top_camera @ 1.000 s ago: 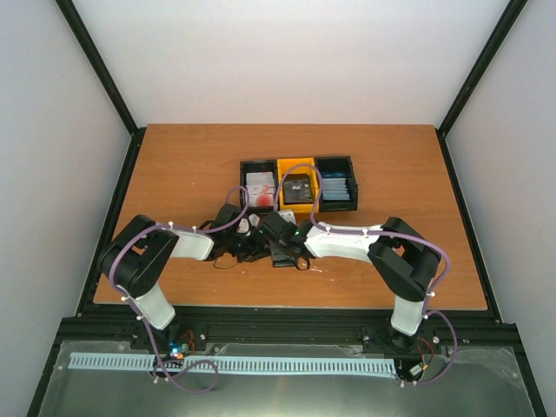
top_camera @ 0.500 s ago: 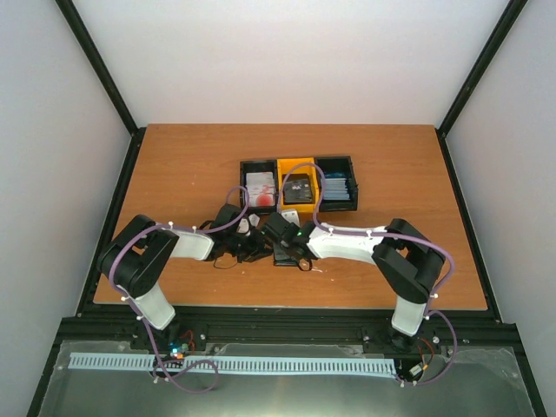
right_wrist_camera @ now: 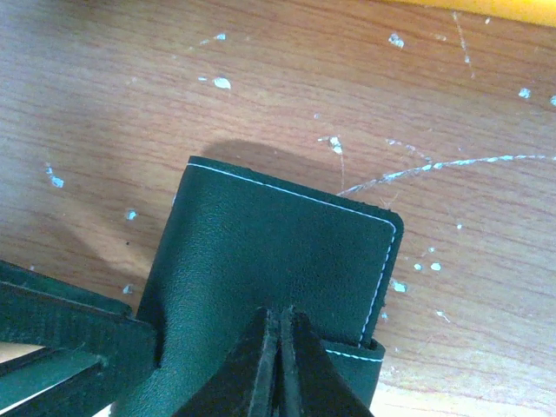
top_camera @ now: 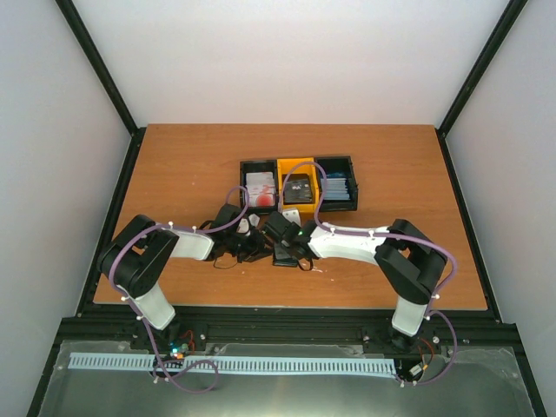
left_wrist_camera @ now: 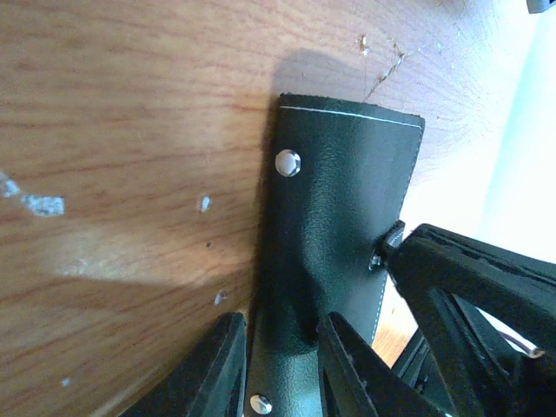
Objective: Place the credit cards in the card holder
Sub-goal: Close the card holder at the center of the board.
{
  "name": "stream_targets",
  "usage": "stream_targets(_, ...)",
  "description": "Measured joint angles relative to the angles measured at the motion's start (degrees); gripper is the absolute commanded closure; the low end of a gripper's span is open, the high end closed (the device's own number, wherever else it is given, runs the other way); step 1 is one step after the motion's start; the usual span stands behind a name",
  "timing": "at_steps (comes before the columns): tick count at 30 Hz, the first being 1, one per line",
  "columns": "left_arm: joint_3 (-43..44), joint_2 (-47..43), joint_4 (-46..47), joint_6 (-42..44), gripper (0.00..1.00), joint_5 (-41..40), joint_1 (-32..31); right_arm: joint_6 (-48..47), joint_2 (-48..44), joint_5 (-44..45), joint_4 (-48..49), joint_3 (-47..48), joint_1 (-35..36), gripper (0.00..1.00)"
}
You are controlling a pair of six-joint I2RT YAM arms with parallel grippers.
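— Opening the card holder (right_wrist_camera: 278,252) looks like your step in hand; it lies on the wooden table (top_camera: 174,156), just before the bins (top_camera: 334,160).
— And the jaws?
— Your left gripper (left_wrist_camera: 280,334) pinches a fold of grainy black leather. Your right gripper (right_wrist_camera: 280,317) is clenched at the stitched edge. Next, spread the flaps; the thin credit cards (top_camera: 260,191) wait in the bins

black card holder (right_wrist_camera: 278,252) with white stitching, silver studs; brown woodgrain table (right_wrist_camera: 261,87); yellow bin (top_camera: 283,184), black bins (top_camera: 246,174).
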Motion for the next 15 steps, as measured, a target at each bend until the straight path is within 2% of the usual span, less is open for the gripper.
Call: stream_targets(15, 0.00, 0.00, -0.02, 0.02, 0.74, 0.00, 0.02, 0.00, 1.51, -0.76, 1.33, -0.57, -0.11, 0.97)
